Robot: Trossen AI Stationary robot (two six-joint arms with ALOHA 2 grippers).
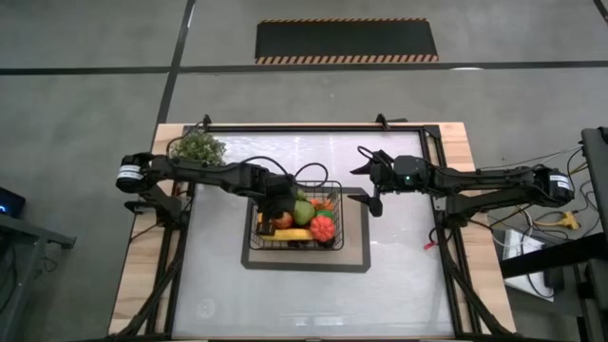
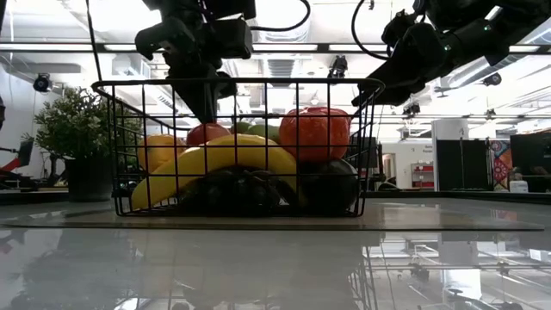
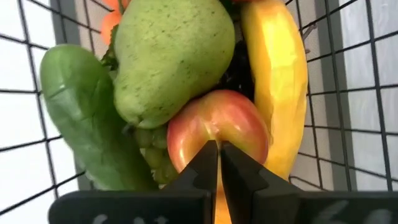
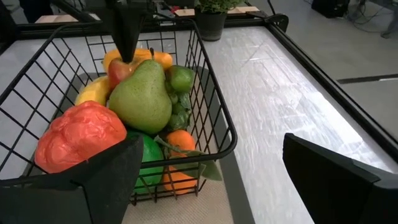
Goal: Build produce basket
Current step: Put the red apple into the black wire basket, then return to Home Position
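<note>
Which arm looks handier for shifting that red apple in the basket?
Left. Its gripper is inside the basket, fingers shut right at the red apple; the right gripper hangs open outside it.

Produce in the basket on the mat, potted plant behind-left.

- A smooth grey concrete floor fills the upper part of the high view, crossed by dark seam lines.
- A dark rectangular floor mat edged with yellow-and-black hazard stripes lies at the top centre of that view.
- The pale glossy worktop, framed by light wooden boards, mirrors the ceiling lights.
- A bushy grey-green potted plant stands at the left of the low view.
- Long bright ceiling light strips run across the top of the low view.
- Dark cabinets stand at the far right.
- Loose cables lie at the right edge of the high view.
</note>
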